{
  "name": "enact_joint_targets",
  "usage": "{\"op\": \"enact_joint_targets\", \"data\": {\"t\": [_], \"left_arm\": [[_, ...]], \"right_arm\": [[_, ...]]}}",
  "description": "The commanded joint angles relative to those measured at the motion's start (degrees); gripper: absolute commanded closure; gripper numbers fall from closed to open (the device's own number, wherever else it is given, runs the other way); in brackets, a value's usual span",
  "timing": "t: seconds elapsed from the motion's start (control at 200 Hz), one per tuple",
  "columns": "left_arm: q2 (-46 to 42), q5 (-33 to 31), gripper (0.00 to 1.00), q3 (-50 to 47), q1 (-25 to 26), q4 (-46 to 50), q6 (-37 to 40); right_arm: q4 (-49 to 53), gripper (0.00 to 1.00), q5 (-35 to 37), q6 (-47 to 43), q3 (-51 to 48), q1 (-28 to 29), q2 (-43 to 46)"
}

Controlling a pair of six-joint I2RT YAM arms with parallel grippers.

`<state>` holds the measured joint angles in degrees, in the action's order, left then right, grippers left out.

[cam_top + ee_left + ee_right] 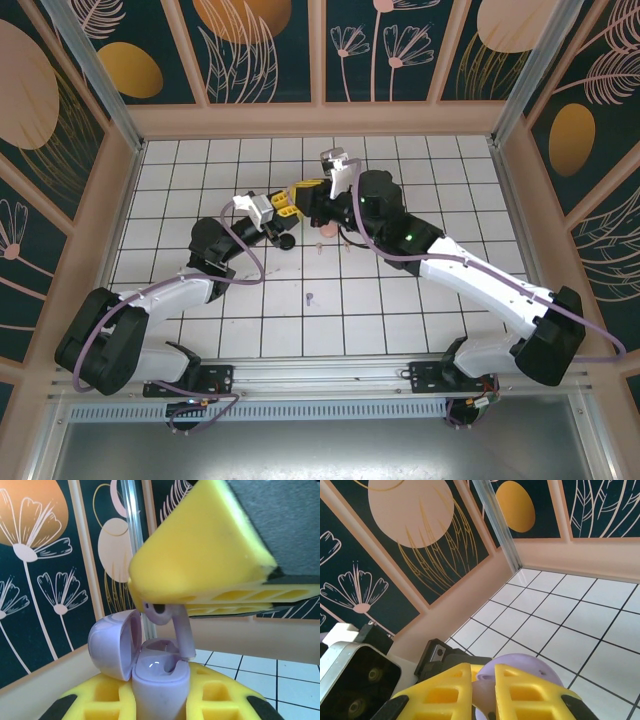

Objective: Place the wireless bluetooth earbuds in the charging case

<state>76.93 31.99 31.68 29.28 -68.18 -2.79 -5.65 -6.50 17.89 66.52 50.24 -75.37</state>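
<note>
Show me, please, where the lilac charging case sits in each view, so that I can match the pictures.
Top external: hidden where left gripper meets right gripper, above centre.
Left wrist: lilac charging case, bottom centre, lid open, under the lilac earbud.
Right wrist: the case, bottom centre, behind the yellow fingers.
Shared landmark: white tiled table.

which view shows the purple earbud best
Left wrist: the purple earbud hangs close and sharp, stem over the open case. Right wrist shows a purple sliver in the right claw. Top view: too small to tell.
</note>
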Motion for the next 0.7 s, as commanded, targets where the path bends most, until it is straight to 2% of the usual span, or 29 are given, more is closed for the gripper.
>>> {"op": "enact_joint_targets", "data": {"t": [0.0, 0.35, 0.696], "left_arm": [[-1.1, 0.7, 1.00, 2.2, 0.4, -3.6, -1.3], [-1.1, 0.9, 1.00, 2.0, 0.4, -3.2, -1.5], [-1.2, 1.1, 1.00, 2.3, 0.4, -1.7, -1.0]], "right_arm": [[1.1, 0.86, 0.3, -1.8, -2.1, 0.1, 0.8], [-1.3, 0.86, -1.2, -1.2, -1.6, 0.1, 0.3], [-5.2, 0.86, -4.4, 1.3, 2.1, 0.1, 4.2]]}}
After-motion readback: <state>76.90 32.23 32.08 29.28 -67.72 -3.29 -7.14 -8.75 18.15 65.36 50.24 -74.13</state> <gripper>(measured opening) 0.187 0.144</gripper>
